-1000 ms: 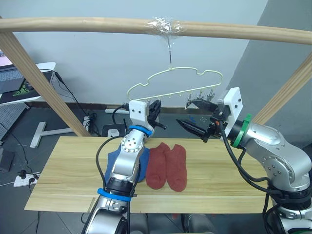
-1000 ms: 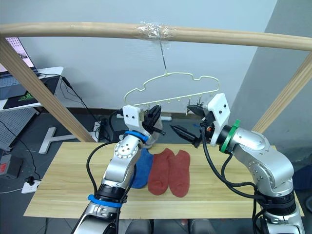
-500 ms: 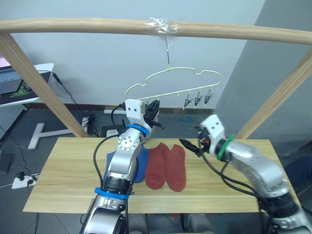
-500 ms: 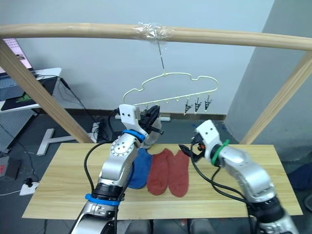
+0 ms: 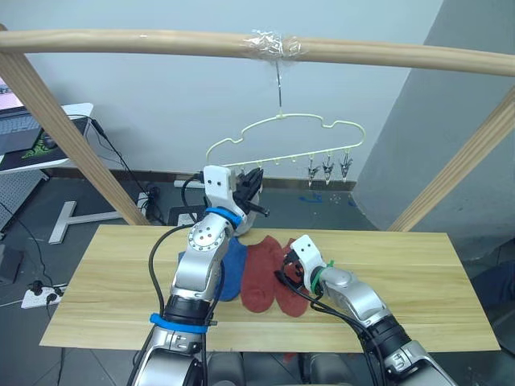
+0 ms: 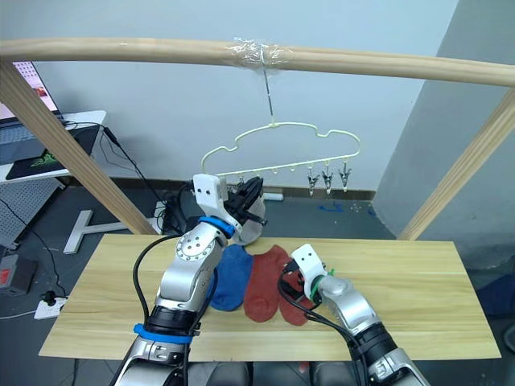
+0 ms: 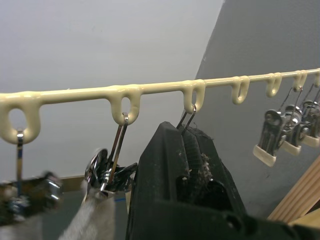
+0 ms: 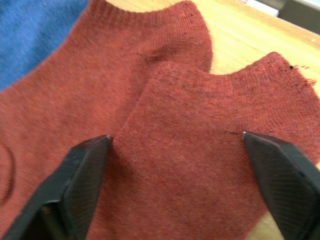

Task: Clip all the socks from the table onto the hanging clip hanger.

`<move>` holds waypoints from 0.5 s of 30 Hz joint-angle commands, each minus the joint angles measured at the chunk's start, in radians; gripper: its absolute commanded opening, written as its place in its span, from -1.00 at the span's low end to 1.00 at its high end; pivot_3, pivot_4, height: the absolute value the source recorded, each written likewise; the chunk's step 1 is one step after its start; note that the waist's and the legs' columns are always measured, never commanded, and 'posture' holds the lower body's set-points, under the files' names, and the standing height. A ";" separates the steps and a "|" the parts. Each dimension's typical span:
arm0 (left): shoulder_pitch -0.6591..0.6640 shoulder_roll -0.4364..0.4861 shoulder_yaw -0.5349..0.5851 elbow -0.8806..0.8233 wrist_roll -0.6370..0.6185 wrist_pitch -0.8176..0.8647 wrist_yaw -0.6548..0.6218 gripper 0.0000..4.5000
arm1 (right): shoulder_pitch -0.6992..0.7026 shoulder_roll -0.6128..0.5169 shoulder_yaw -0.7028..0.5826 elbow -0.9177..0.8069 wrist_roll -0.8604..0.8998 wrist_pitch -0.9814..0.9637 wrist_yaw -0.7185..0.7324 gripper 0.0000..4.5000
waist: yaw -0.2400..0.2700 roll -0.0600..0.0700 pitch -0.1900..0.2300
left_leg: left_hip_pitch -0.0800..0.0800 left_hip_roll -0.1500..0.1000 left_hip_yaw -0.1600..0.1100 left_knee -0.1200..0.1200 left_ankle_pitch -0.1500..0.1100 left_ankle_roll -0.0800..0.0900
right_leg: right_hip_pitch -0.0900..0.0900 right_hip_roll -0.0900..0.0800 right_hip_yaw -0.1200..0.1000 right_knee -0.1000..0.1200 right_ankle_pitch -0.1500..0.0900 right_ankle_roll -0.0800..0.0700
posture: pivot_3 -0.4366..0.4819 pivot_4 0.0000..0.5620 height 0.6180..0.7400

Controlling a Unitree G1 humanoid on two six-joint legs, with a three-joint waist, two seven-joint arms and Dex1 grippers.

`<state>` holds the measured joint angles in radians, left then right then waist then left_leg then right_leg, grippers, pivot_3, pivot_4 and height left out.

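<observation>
On the table [image 5: 418,281], right gripper [image 8: 177,165] straddles a rust-red sock [image 8: 200,165].

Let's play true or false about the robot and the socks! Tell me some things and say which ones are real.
1. The right hand is open over a rust-red sock. True.
2. The rust-red socks hang from the clip hanger. False: they lie on the table.
3. A blue sock lies beside the rust-red ones. True.
4. The left hand is down on the table. False: it is raised up at the hanger's clips.
5. The hanger hangs from a wooden bar. True.
</observation>
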<state>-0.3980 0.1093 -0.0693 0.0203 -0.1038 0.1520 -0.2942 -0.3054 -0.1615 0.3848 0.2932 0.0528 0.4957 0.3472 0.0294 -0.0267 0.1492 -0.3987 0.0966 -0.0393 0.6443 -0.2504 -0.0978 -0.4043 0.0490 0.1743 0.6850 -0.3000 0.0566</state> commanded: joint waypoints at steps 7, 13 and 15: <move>-0.004 -0.005 -0.004 -0.024 -0.003 0.011 0.000 -1.00 | 0.065 -0.057 -0.030 -0.051 -0.026 -0.052 0.085 -0.55 | -0.001 0.000 -0.001 | 0.000 0.000 0.000 0.000 0.000 0.000 | 0.000 0.000 0.000 0.001 0.000 0.000 | 0.24 -0.51 1.00; -0.010 -0.029 0.024 -0.017 -0.054 0.060 0.002 -1.00 | 0.102 -0.148 -0.003 -0.160 -0.071 -0.179 0.167 -0.98 | -0.001 0.001 -0.001 | 0.000 -0.001 0.000 0.000 0.000 0.000 | 0.000 0.000 0.000 0.000 0.000 0.000 | 0.20 -0.54 1.00; -0.019 -0.046 0.060 -0.025 -0.128 0.112 -0.016 -1.00 | 0.110 -0.185 0.000 -0.224 -0.092 -0.237 0.186 -0.98 | -0.003 0.001 -0.001 | 0.000 -0.001 0.000 0.001 0.000 0.000 | 0.000 0.000 0.000 0.000 0.000 0.000 | 0.20 -0.54 1.00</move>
<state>-0.4068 0.0736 -0.0322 0.0155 -0.1786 0.2225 -0.2990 -0.1936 -0.3340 0.3812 0.1557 -0.0230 0.3270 0.5093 0.0261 -0.0261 0.1484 -0.3986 0.0961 -0.0393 0.6448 -0.2504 -0.0977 -0.4040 0.0489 0.1746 0.6855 -0.3000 0.0567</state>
